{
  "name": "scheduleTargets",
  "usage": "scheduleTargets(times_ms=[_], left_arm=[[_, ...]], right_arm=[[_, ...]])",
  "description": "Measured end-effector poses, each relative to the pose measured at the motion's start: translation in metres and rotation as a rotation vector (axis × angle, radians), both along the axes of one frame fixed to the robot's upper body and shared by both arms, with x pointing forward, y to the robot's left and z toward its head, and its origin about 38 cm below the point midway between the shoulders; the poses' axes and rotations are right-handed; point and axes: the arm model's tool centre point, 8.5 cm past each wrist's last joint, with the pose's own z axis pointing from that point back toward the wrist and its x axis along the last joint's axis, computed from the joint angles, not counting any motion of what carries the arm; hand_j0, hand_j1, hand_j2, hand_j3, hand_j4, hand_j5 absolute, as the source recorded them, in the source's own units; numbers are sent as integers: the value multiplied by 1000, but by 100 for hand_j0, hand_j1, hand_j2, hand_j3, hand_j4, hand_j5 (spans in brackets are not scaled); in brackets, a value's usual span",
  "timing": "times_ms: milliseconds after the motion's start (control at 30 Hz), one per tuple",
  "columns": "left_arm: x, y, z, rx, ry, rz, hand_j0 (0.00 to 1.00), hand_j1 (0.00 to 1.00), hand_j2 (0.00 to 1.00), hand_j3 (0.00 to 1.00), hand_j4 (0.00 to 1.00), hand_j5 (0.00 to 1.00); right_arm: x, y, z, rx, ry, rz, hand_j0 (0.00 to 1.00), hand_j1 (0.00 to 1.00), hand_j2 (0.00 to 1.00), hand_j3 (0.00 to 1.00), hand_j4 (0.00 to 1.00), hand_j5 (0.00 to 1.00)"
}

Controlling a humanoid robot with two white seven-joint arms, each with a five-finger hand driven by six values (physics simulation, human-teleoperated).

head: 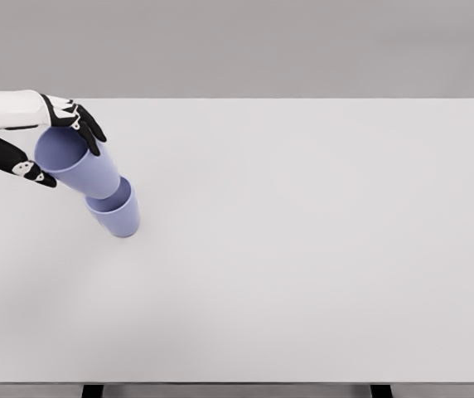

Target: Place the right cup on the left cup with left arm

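Note:
Two lavender cups show at the left of the head view. The upper cup (pixel 78 162) is tilted, its mouth facing up and left, and its base is above the lower cup (pixel 116 211), which stands on the white table (pixel 303 249). My left hand (pixel 55 149) comes in from the left edge and straddles the upper cup's rim, black fingers (pixel 86 126) over the far side and thumb (pixel 31 172) at the near side. Whether the digits press on the rim or stand just off it is not visible.
The table's far edge runs across the top and its near edge along the bottom, with two dark legs (pixel 93 390) showing below. Grey wall lies behind.

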Motion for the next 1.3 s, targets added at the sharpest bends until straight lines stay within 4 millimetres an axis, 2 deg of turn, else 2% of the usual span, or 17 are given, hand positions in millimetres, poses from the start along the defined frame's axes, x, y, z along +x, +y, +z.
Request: scheduleTargets(times_ms=[367,1033,1133,1300], left_arm=[[8,1,-16,3,27,17,56,56,56,56,56,56],[17,0,-23,10,31,25,57,57,57,57,57,57],[15,1,-33,11,53,27,57,57,57,57,57,57],[15,1,-31,9,48,29,57,57,57,57,57,57]], right_arm=[[0,0,0,0,0,0,100,100,100,100,100,100],[0,0,0,0,0,0,100,100,100,100,100,100],[0,0,0,0,0,0,100,100,100,100,100,100],[0,0,0,0,0,0,100,100,100,100,100,100]])
